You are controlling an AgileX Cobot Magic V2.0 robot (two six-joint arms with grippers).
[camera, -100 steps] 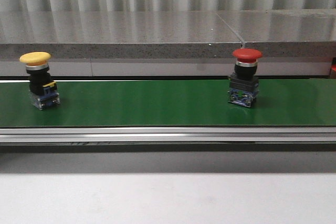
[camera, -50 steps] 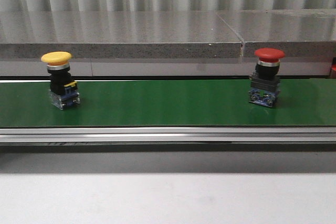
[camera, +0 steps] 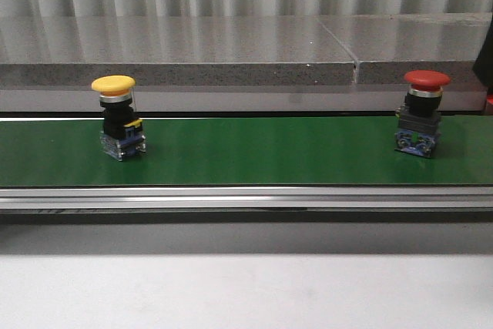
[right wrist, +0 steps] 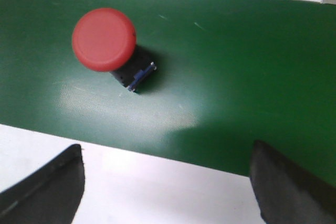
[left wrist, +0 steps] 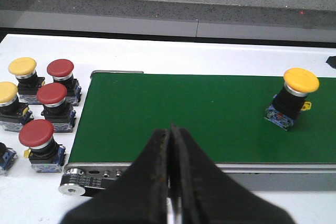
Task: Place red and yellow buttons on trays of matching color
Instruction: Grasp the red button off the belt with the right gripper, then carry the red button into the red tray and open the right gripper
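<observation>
A yellow button point(camera: 114, 115) and a red button point(camera: 420, 112) stand upright on the green belt point(camera: 262, 152), yellow toward the left and red near the right end. In the left wrist view my left gripper point(left wrist: 170, 129) is shut on nothing, over the belt's near edge, with the yellow button point(left wrist: 295, 97) well off to one side. My right gripper point(right wrist: 167, 146) hangs open above the belt's edge; the red button point(right wrist: 105, 40) lies below and ahead of it, outside the fingers. No trays are in view.
Several spare red and yellow buttons point(left wrist: 42, 103) cluster on the white table point(left wrist: 47, 192) beside the belt's end. A grey stone ledge point(camera: 231, 52) runs behind the belt. A dark shape point(camera: 485, 67) shows at the front view's right edge.
Both buttons have travelled to the right along the belt, keeping their spacing. A dark shape has come in at the right edge.
</observation>
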